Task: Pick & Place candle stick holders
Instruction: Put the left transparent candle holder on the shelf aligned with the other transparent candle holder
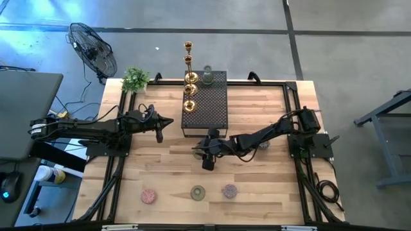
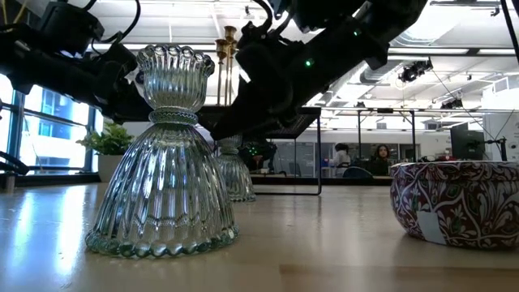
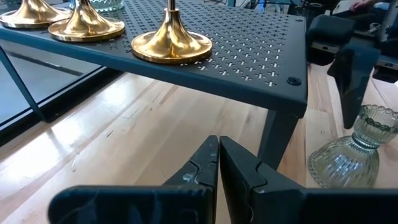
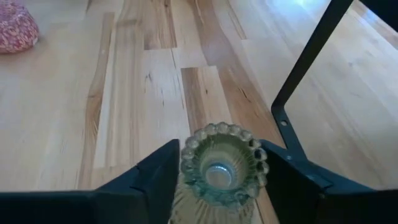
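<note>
Filling the near foreground of the low view, a ribbed clear-green glass holder (image 2: pixel 165 154) is standing upright on the tabletop (image 2: pixel 324 243), with a patterned purple cup (image 2: pixel 458 201) sitting to its right. From above, that green holder (image 1: pixel 198 192) is lying in a row along the near edge between a pink cup (image 1: pixel 149 196) on the left and the purple cup (image 1: pixel 230 190) on the right.

Further in, the right pincer (image 1: pixel 207 154) is reaching toward the middle of the tabletop, just in front of the near side of the black perforated box (image 1: pixel 205 106). Its fingers (image 4: pixel 155 177) are standing spread on either side of a second clear glass holder (image 4: pixel 219 165), which is standing upright between them; whether the fingers are touching the glass is not clear. The same holder (image 3: pixel 351 149) is showing beside the box's near left leg.

The left pincer (image 1: pixel 160 125) is hovering to the left of the box, its fingers (image 3: pixel 205 168) pressed together and holding nothing.

On top of the box, gold candlesticks (image 1: pixel 189 80) are standing in a line along its left edge, their round bases (image 3: pixel 171 43) resting on the perforated surface, and a glass cup (image 1: pixel 208 76) is sitting near the far edge. A small potted plant (image 1: pixel 135 78) is standing at the far left corner of the tabletop.
</note>
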Action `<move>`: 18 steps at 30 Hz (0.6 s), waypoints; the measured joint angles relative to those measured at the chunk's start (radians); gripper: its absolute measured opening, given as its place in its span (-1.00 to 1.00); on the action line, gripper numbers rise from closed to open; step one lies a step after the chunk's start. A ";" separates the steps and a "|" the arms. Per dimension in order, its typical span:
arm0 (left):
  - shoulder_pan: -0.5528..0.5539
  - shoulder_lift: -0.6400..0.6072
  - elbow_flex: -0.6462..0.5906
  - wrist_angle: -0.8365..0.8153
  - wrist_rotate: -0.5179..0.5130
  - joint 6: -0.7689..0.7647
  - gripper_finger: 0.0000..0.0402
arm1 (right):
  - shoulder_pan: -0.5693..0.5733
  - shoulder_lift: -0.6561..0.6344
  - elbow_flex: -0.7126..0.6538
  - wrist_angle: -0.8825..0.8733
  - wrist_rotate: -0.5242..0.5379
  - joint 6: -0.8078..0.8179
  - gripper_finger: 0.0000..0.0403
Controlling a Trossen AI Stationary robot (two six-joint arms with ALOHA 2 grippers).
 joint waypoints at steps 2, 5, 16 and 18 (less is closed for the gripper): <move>0.000 0.000 0.000 -0.001 0.000 0.000 -0.95 | 0.000 0.000 0.000 0.000 -0.001 0.000 -0.13; 0.000 0.000 0.000 0.000 0.000 0.000 -0.95 | 0.000 -0.001 0.000 0.001 0.001 -0.001 -0.20; 0.000 0.000 0.000 0.000 0.000 0.000 -0.95 | 0.020 -0.093 0.000 -0.064 -0.004 -0.016 -0.15; 0.000 0.000 0.000 0.000 0.000 0.000 -0.95 | 0.032 -0.127 0.000 -0.090 -0.006 -0.022 -0.18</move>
